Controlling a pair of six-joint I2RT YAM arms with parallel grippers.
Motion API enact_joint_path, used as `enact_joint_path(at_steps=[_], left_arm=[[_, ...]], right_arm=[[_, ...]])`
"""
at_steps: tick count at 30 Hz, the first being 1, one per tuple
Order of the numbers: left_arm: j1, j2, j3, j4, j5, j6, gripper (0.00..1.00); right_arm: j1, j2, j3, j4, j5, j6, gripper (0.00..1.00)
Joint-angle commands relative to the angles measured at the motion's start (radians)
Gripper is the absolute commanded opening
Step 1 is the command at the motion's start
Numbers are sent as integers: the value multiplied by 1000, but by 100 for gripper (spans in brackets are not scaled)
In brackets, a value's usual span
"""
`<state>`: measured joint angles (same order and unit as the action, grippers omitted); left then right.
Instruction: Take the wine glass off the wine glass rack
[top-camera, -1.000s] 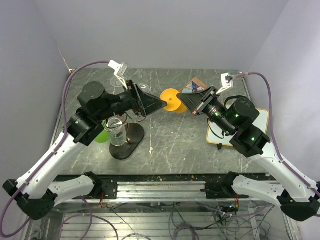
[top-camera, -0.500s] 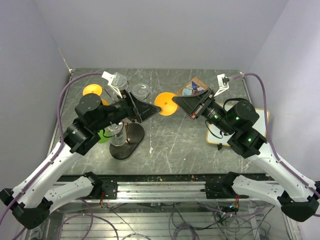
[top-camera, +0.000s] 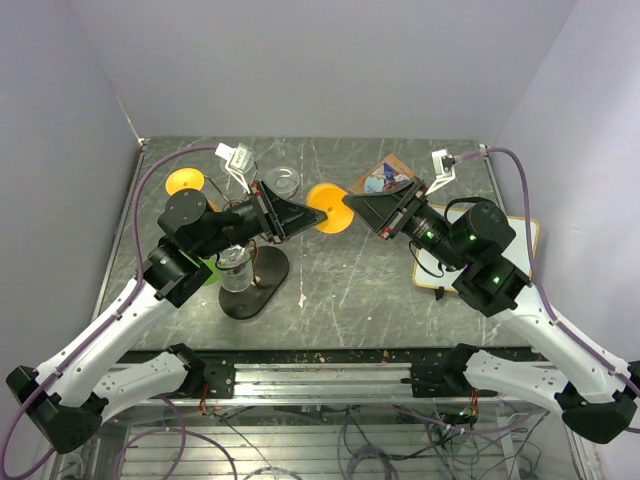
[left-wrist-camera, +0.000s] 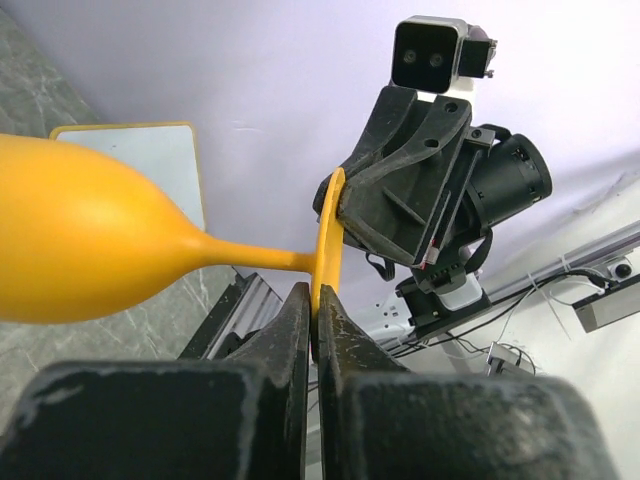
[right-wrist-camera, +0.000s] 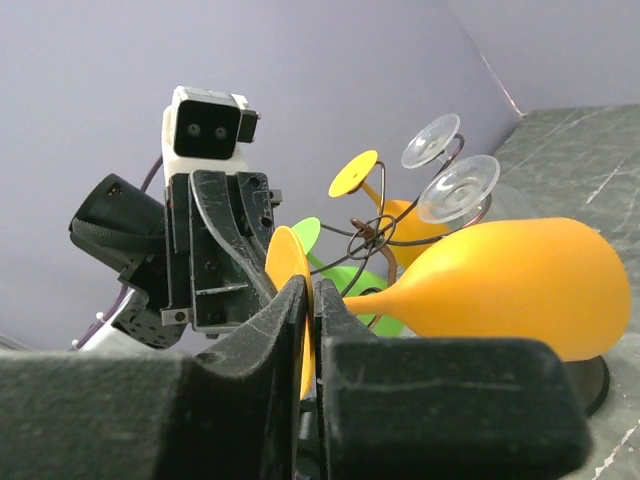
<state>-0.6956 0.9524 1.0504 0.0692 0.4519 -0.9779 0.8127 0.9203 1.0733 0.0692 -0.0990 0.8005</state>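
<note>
over the grey marble table (top-camera: 350, 290) the orange glass (top-camera: 328, 208) hangs clear of the rack (top-camera: 262, 278), just to its right, stem upright and bowl down. left gripper (top-camera: 316, 210) and right gripper (top-camera: 351, 203) meet head-on, each clamped on the foot's rim from opposite edges.
</note>
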Motion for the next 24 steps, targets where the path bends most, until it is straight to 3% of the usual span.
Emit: enact_joint_path(at_steps=[1,11,19,24], left_arm=[[-5,-17,-21,99,39,-48,7],[-5,-44,-34,216,78,-113,7],[-5,-30,-31,342,122,-193,7],[-5,-23,-52,465,160,-279,7]], right_arm=[[1,-14,-2,-25,38,-45,12],[1,-165,-102,-176,195,-154,73],[2,-316,-275,-32,121,-84,97],[1,-336,-334,68,106,-33,100]])
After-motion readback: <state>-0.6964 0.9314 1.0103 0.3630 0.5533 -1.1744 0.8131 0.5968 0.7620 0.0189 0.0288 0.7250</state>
